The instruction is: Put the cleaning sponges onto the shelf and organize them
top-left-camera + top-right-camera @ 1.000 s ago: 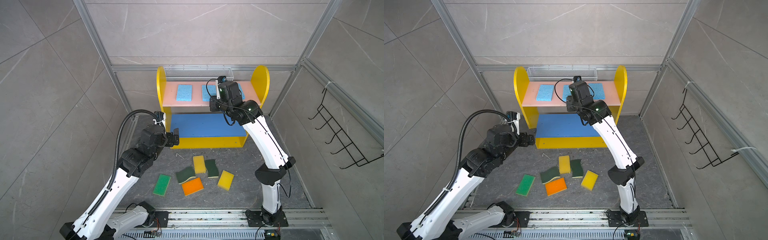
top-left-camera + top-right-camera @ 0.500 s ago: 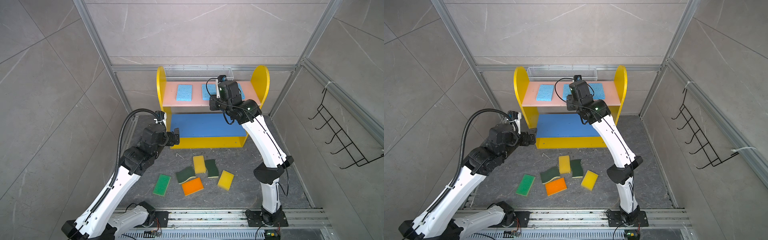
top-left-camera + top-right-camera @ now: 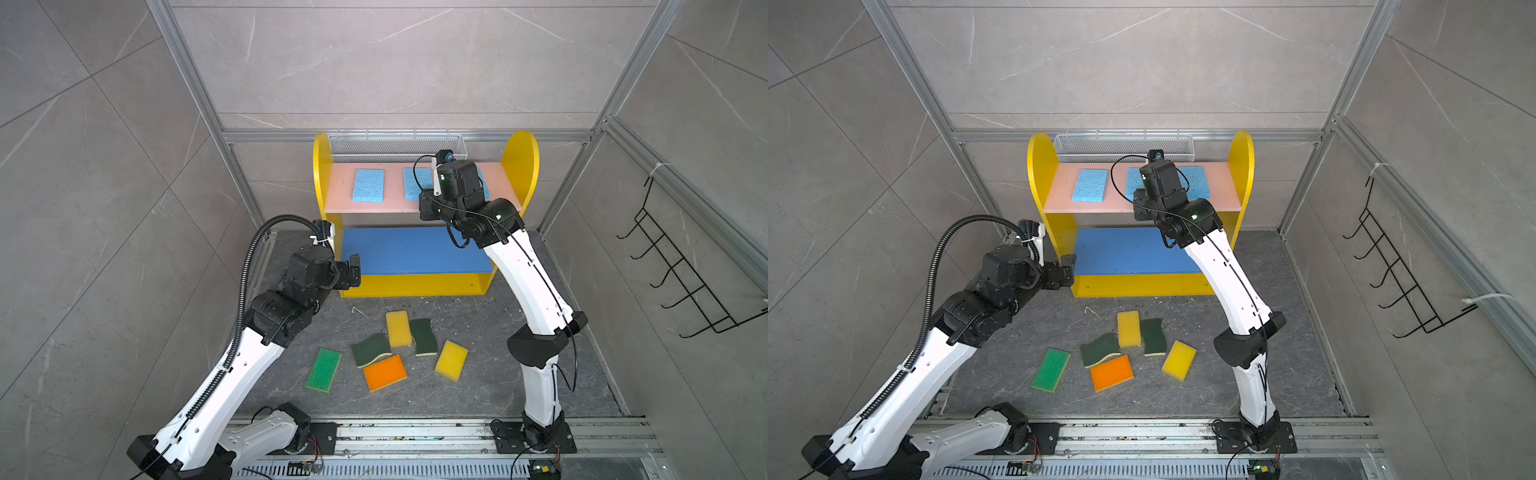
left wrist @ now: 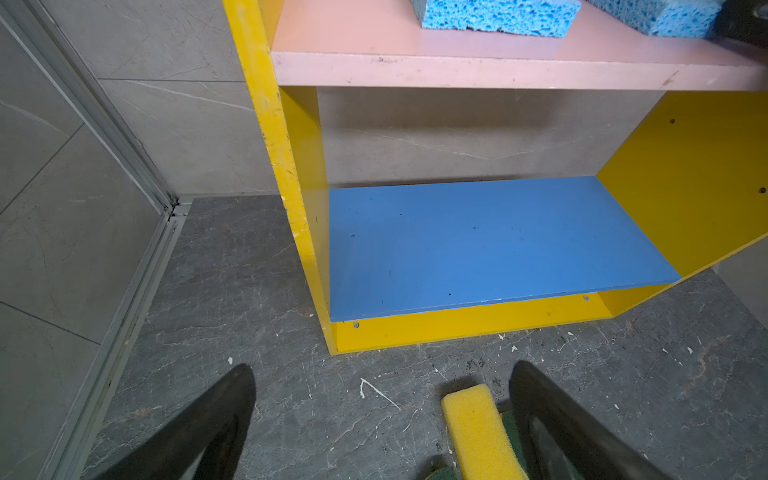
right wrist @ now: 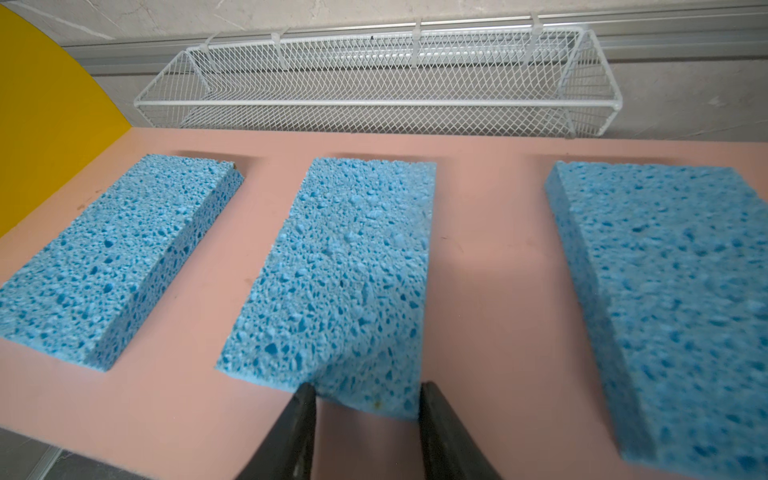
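Observation:
The shelf [image 3: 519, 166] stands at the back. Three light blue cleaning sponges lie flat in a row on its pink board [image 5: 490, 249]: left [image 5: 116, 257], middle [image 5: 349, 266], right [image 5: 673, 299]. My right gripper [image 5: 365, 390] is part open at the middle sponge's near end, with the sponge between its fingers. The blue board [image 3: 407, 249] is bare. On the floor lie two yellow [image 3: 398, 328] [image 3: 451, 360], two dark green [image 3: 370, 348] [image 3: 424, 336], an orange [image 3: 385, 372] and a bright green [image 3: 323, 369] sponge. My left gripper [image 4: 382, 370] hangs wide open and empty by the shelf's left front corner.
A white wire-mesh basket [image 3: 395, 145] hangs on the wall behind the shelf. A black hook rack [image 3: 681, 282] is fixed to the right wall. Aluminium frame posts stand close on both sides of the shelf. The arm bases sit on a rail [image 3: 415, 432] at the front.
The left arm has shifted slightly toward the shelf, gripper still wide open. The right arm and all the sponges stay where they were.

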`<state>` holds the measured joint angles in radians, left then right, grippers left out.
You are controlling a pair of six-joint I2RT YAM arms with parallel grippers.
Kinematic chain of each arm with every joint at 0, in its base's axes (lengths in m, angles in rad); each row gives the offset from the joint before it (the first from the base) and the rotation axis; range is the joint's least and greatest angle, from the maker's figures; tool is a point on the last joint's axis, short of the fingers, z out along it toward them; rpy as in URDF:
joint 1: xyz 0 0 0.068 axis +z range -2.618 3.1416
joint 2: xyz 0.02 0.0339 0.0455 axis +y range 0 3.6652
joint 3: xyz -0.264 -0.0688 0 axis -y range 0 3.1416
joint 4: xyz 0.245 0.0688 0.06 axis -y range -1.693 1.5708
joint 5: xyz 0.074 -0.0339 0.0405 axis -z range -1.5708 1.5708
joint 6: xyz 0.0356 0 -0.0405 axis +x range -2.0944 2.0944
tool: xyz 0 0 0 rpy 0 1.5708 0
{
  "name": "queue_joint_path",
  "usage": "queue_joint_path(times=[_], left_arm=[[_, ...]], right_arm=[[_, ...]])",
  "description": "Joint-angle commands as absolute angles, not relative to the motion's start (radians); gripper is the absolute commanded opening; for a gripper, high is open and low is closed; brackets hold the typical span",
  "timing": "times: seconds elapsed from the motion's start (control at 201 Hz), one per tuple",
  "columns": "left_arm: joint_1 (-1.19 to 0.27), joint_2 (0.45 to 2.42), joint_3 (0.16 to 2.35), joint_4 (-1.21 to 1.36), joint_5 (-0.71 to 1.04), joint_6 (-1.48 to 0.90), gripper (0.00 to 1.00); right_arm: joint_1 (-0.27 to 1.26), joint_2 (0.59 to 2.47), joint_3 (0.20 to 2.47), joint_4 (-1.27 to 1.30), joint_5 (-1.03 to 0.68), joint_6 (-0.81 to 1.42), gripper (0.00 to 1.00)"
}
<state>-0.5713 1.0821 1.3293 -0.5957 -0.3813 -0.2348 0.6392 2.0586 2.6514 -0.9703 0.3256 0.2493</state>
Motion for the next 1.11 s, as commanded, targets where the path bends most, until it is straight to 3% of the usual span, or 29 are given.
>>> queue_joint_path(times=[0.0, 0.368, 0.563, 0.677, 1.105], left_arm=[[-0.566, 1.086, 1.346, -0.553, -0.361, -0.232, 0.97], [-0.569, 1.127, 1.441, -0.585, -0.331, -0.217, 0.9], [-0.577, 1.188, 1.59, -0.613, -0.297, -0.166, 0.68], [-0.577, 1.274, 1.718, -0.669, -0.262, -0.135, 0.61], [-0.577, 1.49, 1.951, -0.707, -0.222, -0.133, 0.53]], right_arm=[[0.642, 2.02, 2.608, -1.03, 0.285, 0.254, 0.43], [0.685, 1.776, 2.307, -0.933, 0.327, 0.23, 0.49], [0.687, 1.643, 2.166, -0.888, 0.326, 0.218, 0.48], [0.687, 1.559, 2.058, -0.864, 0.31, 0.201, 0.48], [0.686, 1.228, 1.697, -0.842, 0.378, 0.126, 0.49]])
